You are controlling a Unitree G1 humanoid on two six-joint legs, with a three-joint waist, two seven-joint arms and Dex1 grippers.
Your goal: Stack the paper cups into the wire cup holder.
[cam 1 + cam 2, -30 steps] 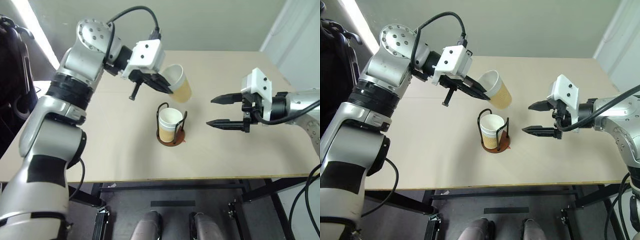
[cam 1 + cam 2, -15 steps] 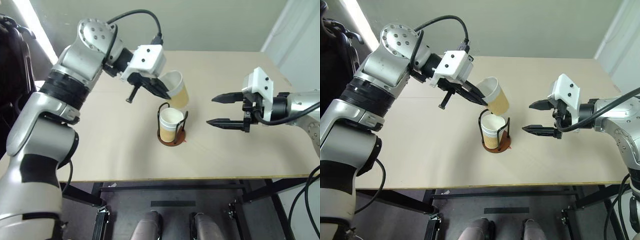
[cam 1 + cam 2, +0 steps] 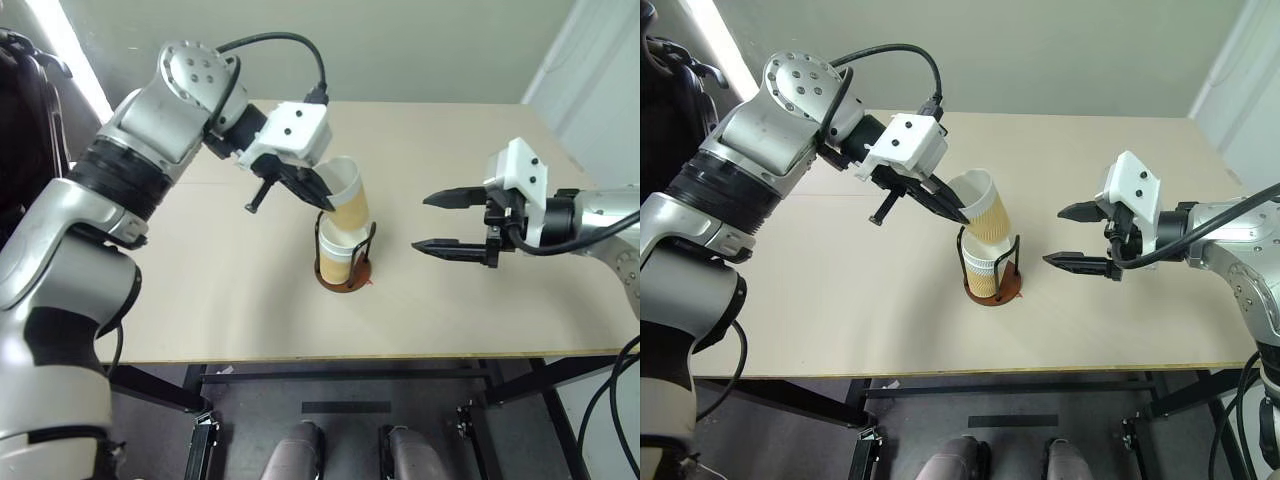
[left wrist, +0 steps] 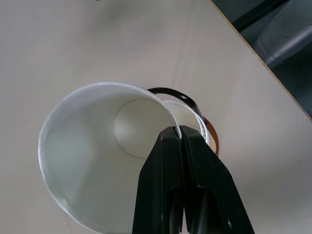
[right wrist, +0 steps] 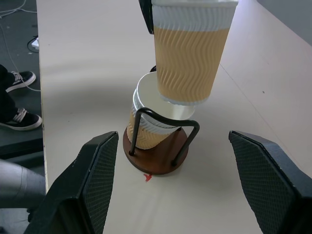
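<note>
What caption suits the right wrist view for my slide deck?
Left gripper holds a paper cup above the cups in the wire cup holder.

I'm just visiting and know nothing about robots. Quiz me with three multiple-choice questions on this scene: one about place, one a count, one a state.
1. Where is the held cup?
A. above the holder
B. at the table edge
C. on the floor

2. How many cups are visible?
A. one
B. three
C. four

3. How are the right fingers?
A. shut on a cup
B. open, empty
C. pinching wire

Answers: 1 A, it hangs tilted over the cups in the holder. 2 B, one held, two in the holder. 3 B, they stand wide apart beside the holder.
</note>
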